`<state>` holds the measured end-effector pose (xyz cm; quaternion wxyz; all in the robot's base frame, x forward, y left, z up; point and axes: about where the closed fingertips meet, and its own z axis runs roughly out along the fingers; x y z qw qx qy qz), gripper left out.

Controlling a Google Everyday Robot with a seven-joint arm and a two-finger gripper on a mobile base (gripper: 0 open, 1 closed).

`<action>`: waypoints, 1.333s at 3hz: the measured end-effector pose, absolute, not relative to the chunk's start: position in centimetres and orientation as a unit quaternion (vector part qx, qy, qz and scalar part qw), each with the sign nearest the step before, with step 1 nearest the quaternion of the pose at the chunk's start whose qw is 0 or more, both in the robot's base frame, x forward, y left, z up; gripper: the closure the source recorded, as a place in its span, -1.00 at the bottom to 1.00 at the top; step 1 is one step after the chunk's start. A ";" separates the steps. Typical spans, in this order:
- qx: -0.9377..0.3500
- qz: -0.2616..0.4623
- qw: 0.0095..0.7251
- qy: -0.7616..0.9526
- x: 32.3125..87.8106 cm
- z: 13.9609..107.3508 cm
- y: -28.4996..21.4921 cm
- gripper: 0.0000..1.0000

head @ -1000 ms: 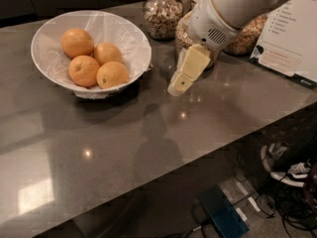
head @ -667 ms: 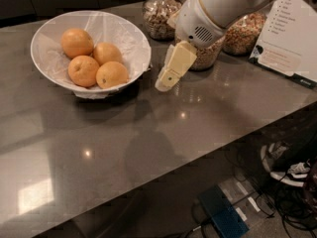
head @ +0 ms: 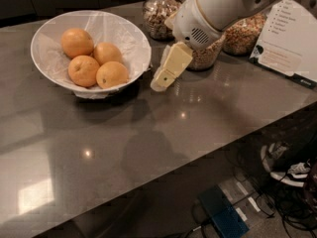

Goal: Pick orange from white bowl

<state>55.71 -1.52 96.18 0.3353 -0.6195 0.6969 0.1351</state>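
A wide white bowl (head: 131, 38) lined with crinkled white paper stands at the back left of the grey counter. It holds several oranges, one of them at the front right (head: 112, 74). My gripper (head: 161, 83) hangs from the white arm just to the right of the bowl's rim, above the counter, with its cream fingers pointing down and to the left. It holds nothing that I can see.
Glass jars of cereal and nuts (head: 160, 11) stand behind the arm at the back. A white printed card (head: 290, 43) stands at the right. The counter's front edge (head: 208, 150) runs diagonally, with cables, shoes and a blue box on the floor below.
The gripper has moved left, toward the bowl's right rim. The bowl and oranges have not moved.
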 end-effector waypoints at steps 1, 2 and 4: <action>-0.605 0.162 0.347 0.698 56.2 95.9 0.4 -1.00; -0.601 0.192 0.343 0.695 56.8 95.6 3.4 -1.00; -0.616 0.194 0.335 0.686 57.5 95.0 7.1 -1.00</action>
